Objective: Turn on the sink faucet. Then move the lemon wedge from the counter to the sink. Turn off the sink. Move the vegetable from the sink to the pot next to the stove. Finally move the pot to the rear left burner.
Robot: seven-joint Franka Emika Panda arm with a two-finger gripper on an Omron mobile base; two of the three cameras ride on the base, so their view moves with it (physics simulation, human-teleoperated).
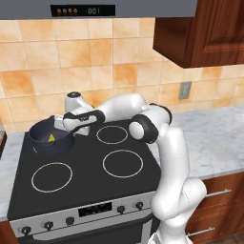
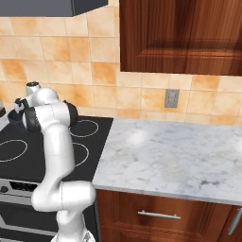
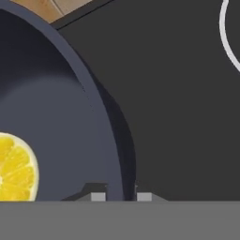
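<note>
The dark display panel [image 1: 83,10] on the range hood at the top of the left base view carries small orange lights on its left and pale digits on its right, too blurred to read for certain. The small display [image 1: 94,209] on the stove's steel front shows nothing legible.

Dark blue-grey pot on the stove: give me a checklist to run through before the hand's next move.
1. Hand shut on the rim of the round dark blue-grey pot: ok.
2. Bright yellow lemon wedge inside the pot: ok.
3. Pot over the black glass cooktop's rear left corner: ok.
4. Pot centred on the rear left burner ring: cannot tell, the pot hides it.
5. Pot resting on the glass or lifted: cannot tell.
</note>
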